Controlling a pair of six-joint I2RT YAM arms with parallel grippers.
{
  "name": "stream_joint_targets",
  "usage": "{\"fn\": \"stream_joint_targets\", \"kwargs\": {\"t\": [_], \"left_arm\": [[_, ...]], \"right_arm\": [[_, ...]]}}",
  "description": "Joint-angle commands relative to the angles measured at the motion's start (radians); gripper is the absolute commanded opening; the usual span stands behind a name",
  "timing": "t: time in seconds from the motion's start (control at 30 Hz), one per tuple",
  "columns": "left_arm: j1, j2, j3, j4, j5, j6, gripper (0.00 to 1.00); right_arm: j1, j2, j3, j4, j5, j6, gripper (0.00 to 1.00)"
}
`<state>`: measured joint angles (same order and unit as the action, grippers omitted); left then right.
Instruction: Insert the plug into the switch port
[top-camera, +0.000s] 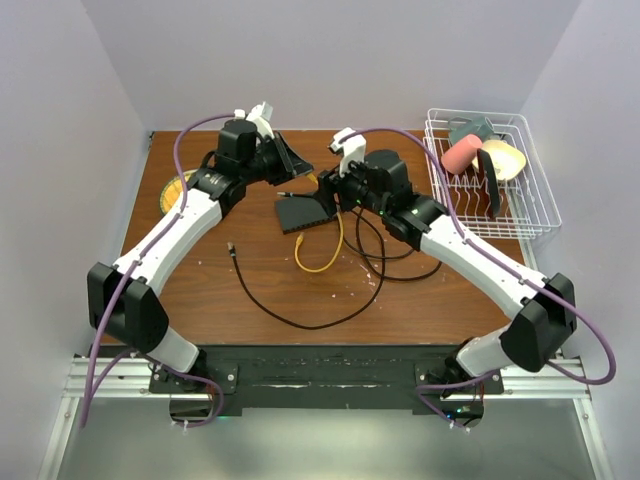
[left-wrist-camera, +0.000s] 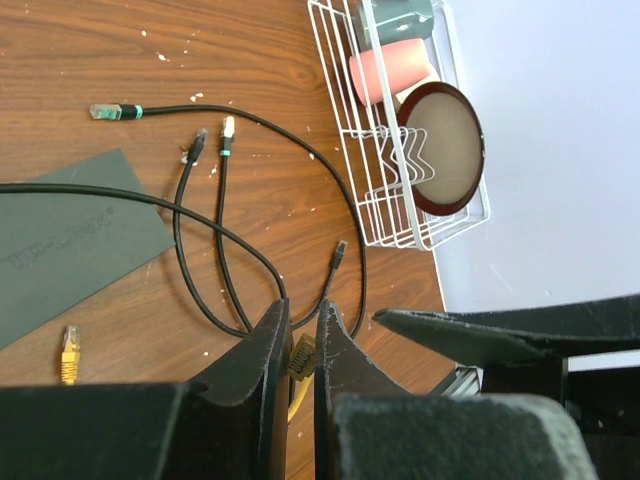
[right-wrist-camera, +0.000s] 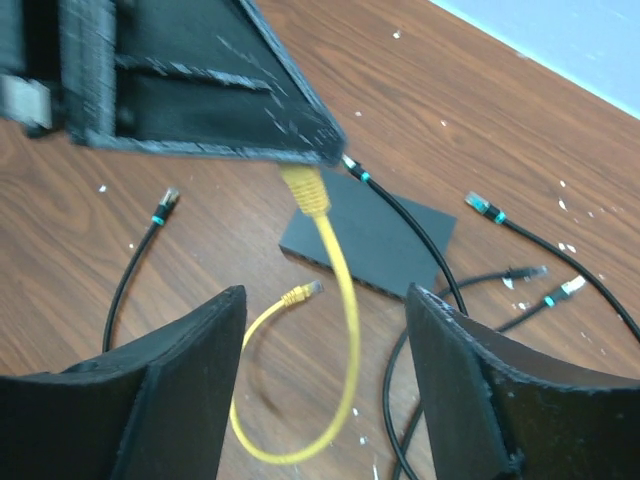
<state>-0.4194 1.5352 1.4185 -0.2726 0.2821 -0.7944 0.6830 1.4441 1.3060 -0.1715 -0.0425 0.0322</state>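
Hanging from the pinched tip of the left gripper (left-wrist-camera: 300, 325), the yellow plug (right-wrist-camera: 305, 190) stands nearly upright above the middle of the tabletop (top-camera: 200, 290). Its head is buried between the closed fingers and its yellow cable (right-wrist-camera: 345, 330) drops in a loop to the wood. The second plug (right-wrist-camera: 300, 293) at the cable's other end lies loose beside the loop. The right gripper (right-wrist-camera: 325, 295) faces this from the right-edge side with its jaws spread wide and nothing between them. In its own view the held plug sits straight ahead, centred on the gap but a little above it and not yet inside. The switch (right-wrist-camera: 385, 235) lies flat just beyond and below the plug, between the two grippers and slightly nearer the far edge than the near one. Its ports cannot be made out from any view. The left arm has the plug, yet the plug's axis points up and down while the switch's edges face sideways. So the coming move probably depends on the right jaws closing on the boot or cable just under the left fingers, which would free the head to be turned level.
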Motion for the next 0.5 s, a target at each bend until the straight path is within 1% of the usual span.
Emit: {"fn": "stream_joint_targets", "kwargs": {"t": [0.0, 0.1, 0.33, 0.47], "left_arm": [[-0.002, 0.013, 0.048, 0.010, 0.009, -0.017, 0.00], [-0.002, 0.014, 0.051, 0.013, 0.012, -0.017, 0.00], [-0.002, 0.017, 0.057, 0.021, 0.025, -0.019, 0.00], [-0.002, 0.017, 0.057, 0.023, 0.029, -0.019, 0.00]], "right_arm": [[0.012, 0.018, 0.013, 0.090, 0.012, -0.005, 0.63], [0.012, 0.044, 0.022, 0.104, 0.009, 0.000, 0.60], [0.018, 0.087, 0.036, 0.133, 0.029, 0.015, 0.43], [0.018, 0.088, 0.033, 0.150, 0.041, 0.021, 0.37]]}}
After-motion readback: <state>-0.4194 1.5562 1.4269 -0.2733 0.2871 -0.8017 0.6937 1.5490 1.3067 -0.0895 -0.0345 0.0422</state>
